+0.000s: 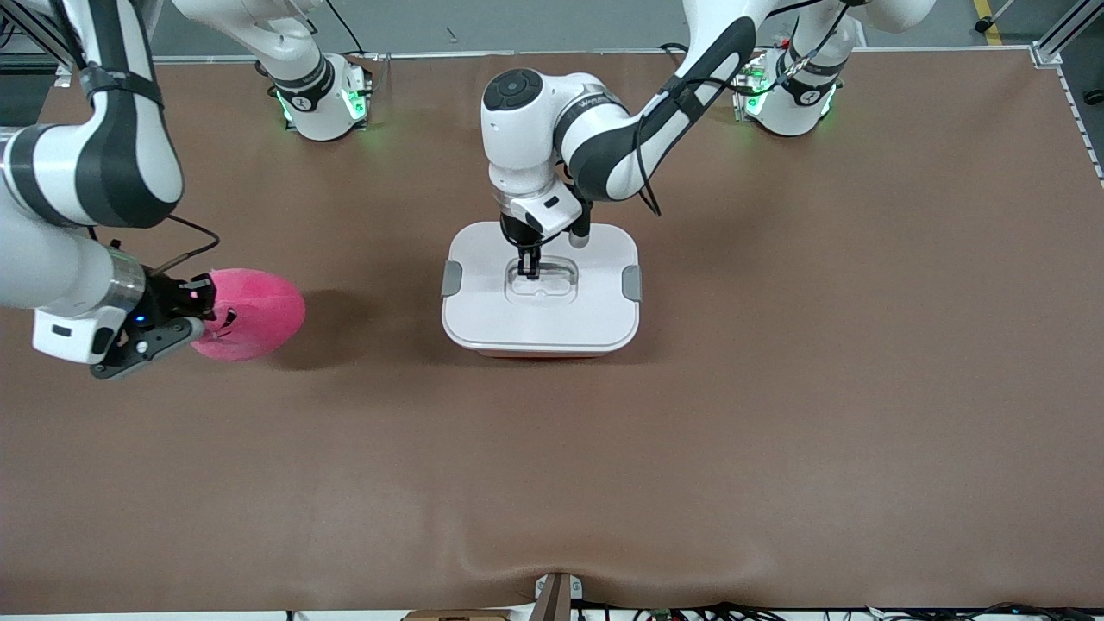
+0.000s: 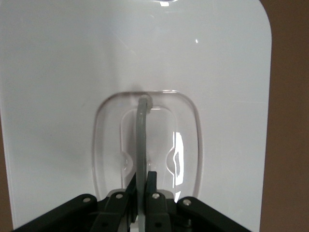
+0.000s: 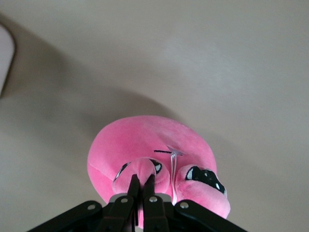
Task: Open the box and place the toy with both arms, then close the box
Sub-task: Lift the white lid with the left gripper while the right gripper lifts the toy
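Both grippers are closed on something.
The left gripper [image 1: 529, 269] pinches the clear recessed handle [image 2: 141, 140] of the white-lidded pink plastic box [image 1: 541, 297]; the right gripper [image 1: 200, 312] grips the bright pink plush toy [image 1: 254, 313] over the brown table [image 1: 776, 414].

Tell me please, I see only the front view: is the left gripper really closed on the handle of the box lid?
Observer: Yes. In the left wrist view the left gripper is shut on the thin clear handle, which stands up from the hollow in the lid.
Operator: And the right gripper, what part of the toy does it hold?
Observer: The right gripper is shut on a small bump at one end of the toy.
Operator: Has the toy a face?
Observer: Black patches like eyes show beside that bump.
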